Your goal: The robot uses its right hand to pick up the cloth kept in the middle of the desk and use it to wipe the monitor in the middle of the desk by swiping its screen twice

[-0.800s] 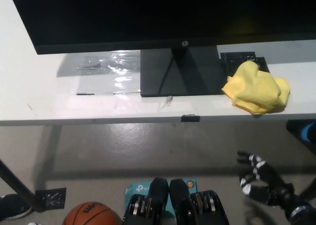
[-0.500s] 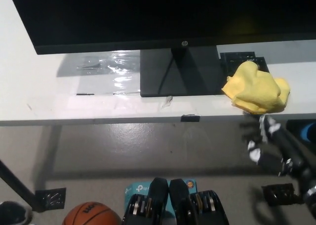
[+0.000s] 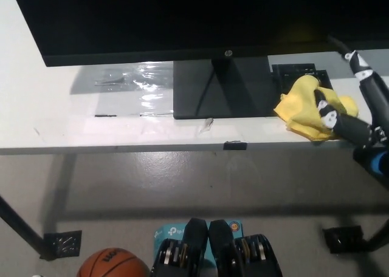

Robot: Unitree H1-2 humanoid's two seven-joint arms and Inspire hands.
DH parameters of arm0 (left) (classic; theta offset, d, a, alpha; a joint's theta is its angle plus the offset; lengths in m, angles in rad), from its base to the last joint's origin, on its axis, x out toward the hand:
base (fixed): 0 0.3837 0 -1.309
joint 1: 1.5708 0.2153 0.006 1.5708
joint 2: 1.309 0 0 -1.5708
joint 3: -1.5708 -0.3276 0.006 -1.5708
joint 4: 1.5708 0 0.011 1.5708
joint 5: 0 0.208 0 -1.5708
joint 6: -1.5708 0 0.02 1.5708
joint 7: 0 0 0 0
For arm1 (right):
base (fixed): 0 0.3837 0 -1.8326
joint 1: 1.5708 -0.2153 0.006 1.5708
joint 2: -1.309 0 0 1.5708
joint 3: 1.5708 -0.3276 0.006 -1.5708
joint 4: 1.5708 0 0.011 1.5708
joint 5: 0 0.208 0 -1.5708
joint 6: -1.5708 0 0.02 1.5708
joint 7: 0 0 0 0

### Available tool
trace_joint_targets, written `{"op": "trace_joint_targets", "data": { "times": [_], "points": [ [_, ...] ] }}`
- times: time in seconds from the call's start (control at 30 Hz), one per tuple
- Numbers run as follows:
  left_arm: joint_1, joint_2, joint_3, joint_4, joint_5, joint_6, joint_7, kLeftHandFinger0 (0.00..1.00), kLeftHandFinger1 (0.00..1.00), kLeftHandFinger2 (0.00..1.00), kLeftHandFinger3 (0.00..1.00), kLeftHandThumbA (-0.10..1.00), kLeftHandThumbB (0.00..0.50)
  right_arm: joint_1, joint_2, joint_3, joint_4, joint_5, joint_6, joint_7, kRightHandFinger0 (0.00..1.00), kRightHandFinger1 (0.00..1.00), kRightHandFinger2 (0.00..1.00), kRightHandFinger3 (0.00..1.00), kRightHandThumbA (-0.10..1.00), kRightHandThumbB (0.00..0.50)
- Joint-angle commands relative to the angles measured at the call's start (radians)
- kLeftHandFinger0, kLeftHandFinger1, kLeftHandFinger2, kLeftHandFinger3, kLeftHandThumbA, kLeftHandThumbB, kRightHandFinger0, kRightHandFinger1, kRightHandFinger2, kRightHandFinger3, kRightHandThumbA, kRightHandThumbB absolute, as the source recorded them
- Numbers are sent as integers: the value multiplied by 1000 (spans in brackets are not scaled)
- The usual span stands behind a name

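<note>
Black right hand over crumpled yellow cloth at the right end of the white desk.

Black right hand [image 3: 352,104] comes in from the right edge, fingers spread, one reaching up toward the monitor's lower edge, another lying on the crumpled yellow cloth [image 3: 307,107]; not closed round it. Cloth sits on the white desk [image 3: 73,119], near the front edge, just right of the wide black monitor's [image 3: 182,19] flat rectangular base, partly covering a small black object behind it. Shiny clear plastic film [image 3: 137,82] lies left of the base. Orange basketball [image 3: 112,263] on the grey floor below. Left hand not visible.
</note>
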Motion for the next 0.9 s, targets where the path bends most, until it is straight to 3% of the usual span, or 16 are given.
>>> {"op": "trace_joint_targets", "data": {
  "times": [0.0, 0.23, 0.63, 0.77, 0.87],
  "points": [
    [1, 10, 14, -14, -3, -7, -17, 809, 650, 7, 19, 534, 500, -72, -27, 16, 62, -112, -21, -26, 1000, 1000, 1000, 1000, 394, 284],
    [14, 10, 30, -40, -7, 1, -21, 841, 677, 26, 3, 531, 500, -158, -33, 72, 269, -185, -49, -38, 1000, 1000, 1000, 1000, 429, 324],
    [-10, 25, 46, -39, -7, -2, -35, 802, 657, 20, 14, 536, 500, -208, 18, 105, 478, -195, -94, -71, 1000, 1000, 1000, 1000, 450, 325],
    [-16, 28, 52, -39, -6, 1, -35, 809, 664, 7, 0, 556, 500, -176, 21, 114, 490, -209, -86, -70, 1000, 1000, 1000, 1000, 360, 321],
    [-21, 30, 59, -35, -7, -6, -37, 791, 651, 0, 0, 555, 500, -166, 23, 114, 483, -206, -83, -65, 1000, 1000, 1000, 1000, 375, 335]
  ]
}}
